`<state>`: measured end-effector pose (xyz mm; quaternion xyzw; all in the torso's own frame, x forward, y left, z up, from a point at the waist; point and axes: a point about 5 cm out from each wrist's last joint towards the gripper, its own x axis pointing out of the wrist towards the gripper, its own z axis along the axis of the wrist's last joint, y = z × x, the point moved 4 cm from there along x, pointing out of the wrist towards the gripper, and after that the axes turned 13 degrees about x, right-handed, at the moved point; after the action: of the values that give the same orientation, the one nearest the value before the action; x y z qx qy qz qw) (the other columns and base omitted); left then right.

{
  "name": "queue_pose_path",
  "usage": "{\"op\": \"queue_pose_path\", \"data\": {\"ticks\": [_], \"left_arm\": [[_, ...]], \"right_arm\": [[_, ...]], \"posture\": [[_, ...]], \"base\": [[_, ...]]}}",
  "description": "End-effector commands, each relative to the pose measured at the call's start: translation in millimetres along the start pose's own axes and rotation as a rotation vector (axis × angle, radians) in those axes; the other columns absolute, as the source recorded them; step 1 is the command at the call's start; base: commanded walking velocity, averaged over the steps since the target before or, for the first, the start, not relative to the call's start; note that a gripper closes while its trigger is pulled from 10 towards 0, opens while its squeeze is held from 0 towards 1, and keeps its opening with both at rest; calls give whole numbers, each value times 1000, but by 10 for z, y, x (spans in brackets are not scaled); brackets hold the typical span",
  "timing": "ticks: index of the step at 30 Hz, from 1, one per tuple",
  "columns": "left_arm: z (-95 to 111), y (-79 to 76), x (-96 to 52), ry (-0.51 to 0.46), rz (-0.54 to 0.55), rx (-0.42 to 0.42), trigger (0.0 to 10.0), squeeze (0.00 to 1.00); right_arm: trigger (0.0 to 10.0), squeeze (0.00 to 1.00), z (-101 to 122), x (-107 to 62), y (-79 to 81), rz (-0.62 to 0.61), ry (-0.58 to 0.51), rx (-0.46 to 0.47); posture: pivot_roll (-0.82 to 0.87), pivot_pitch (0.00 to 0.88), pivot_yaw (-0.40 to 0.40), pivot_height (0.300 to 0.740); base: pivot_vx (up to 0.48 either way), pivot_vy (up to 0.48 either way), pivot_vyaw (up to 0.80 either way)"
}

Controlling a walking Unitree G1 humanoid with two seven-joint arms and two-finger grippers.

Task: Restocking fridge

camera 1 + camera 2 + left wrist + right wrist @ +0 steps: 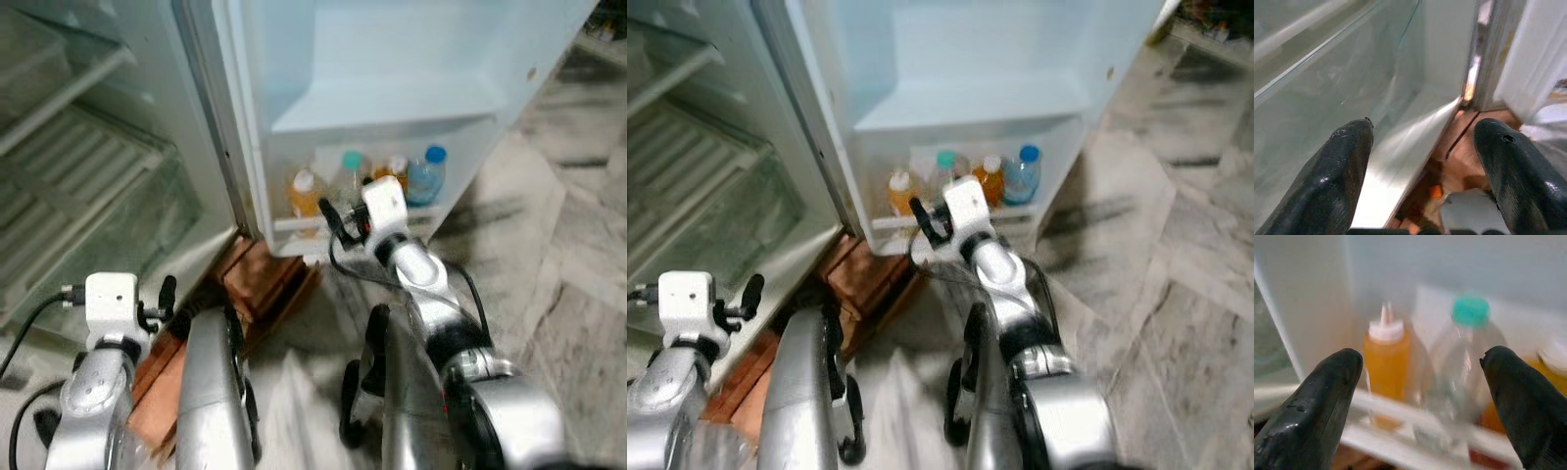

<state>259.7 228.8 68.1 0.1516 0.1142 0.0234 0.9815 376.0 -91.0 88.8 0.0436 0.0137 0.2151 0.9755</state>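
The fridge door (392, 59) stands wide, and its lower door shelf (294, 223) holds several bottles. They are an orange squeeze bottle (1385, 357), a clear bottle with a teal cap (1462, 357), an orange bottle with a white cap (395, 168) and a blue-capped bottle (426, 174). My right gripper (331, 217) is open just in front of the shelf, facing the squeeze bottle and the clear bottle, with nothing between its fingers (1327, 396). My left gripper (165, 297) is open and holds nothing, low by the fridge's bottom edge.
The fridge interior (88, 166) on the left has glass shelves and a clear drawer (1342, 88). Reddish-brown blocks (260, 279) sit under the fridge near my legs. Marble floor (558, 245) spreads to the right.
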Motion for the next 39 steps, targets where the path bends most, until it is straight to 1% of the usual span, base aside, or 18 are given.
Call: {"op": "queue_pose_path", "data": {"ticks": [1, 2, 3, 4, 5, 7, 10, 11, 12, 14, 16, 19, 24, 31, 34, 39], "left_arm": [[-9, -13, -35, -6, 8, -7, 10000, 0], [-13, -32, -43, -8, 8, -10, 10000, 0], [-14, -53, -48, -12, 18, -20, 10000, 0], [-14, -53, -48, -12, 18, -20, 10000, 0], [-7, -69, -34, -15, 28, -24, 10000, 0], [2, -89, -23, -22, 31, -23, 10000, 0], [61, -161, 30, -41, 16, -33, 10000, 0], [61, -161, 30, -41, 16, -33, 10000, 0], [89, -213, 55, -56, -7, -21, 10000, 0], [88, -236, 62, -60, -13, -15, 10000, 0], [80, -242, 58, -60, -6, -16, 10000, 0], [61, -226, 53, -60, 12, -23, 10000, 0], [86, -221, 71, -74, 31, -34, 10000, 0], [99, -255, 91, -85, 30, -35, 10000, 0], [104, -255, 102, -86, 32, -36, 10000, 0], [101, -257, 114, -87, 34, -26, 10000, 0]], "right_arm": [[10000, 1000, 53, -101, -76, -74, -56, 29], [10000, 1000, 3, -178, -118, -123, -55, 41], [10000, 239, -67, -294, -165, -193, -49, 21], [10000, 239, -67, -294, -165, -193, -49, 21], [10000, 0, -78, -360, -183, -227, -60, 15], [10000, 0, -61, -399, -196, -244, -77, 18], [10000, 0, 85, -409, -173, -229, -145, 54], [10000, 0, 85, -409, -173, -229, -145, 54], [10000, 0, 162, -406, -142, -220, -165, 71], [10000, 0, 217, -406, -133, -209, -171, 49], [10000, 0, 282, -436, -181, -229, -172, 36], [10000, 0, 304, -510, -324, -284, -163, 35], [10000, 0, 330, -539, -350, -293, -159, 17], [10000, 0, 360, -514, -299, -284, -150, 13], [10000, 0, 360, -510, -327, -293, -144, 13], [10000, 0, 294, -555, -416, -336, -96, 26]], "posture": [[202, 46, -4, 510], [199, 44, -6, 510], [192, 35, -10, 510], [192, 35, -10, 510], [187, 32, -12, 510], [179, 26, -15, 510], [157, 16, -17, 510], [157, 16, -17, 510], [156, 15, -19, 520], [154, 10, -21, 530], [150, 6, -25, 545], [141, 2, -33, 570], [137, 4, -41, 600], [130, 0, -46, 650], [125, 0, -44, 670], [117, 0, -41, 705]], "base": [[0, 0, 0], [0, 0, 0], [0, 0, 0], [0, 0, 0], [0, 0, 0], [0, 0, 0], [0, 0, 0], [0, 0, 0], [0, 0, 0], [0, 0, 0], [0, 0, 0], [0, 0, 0], [0, 0, 0], [0, 0, 0], [0, 0, 0], [0, 0, 0]]}}
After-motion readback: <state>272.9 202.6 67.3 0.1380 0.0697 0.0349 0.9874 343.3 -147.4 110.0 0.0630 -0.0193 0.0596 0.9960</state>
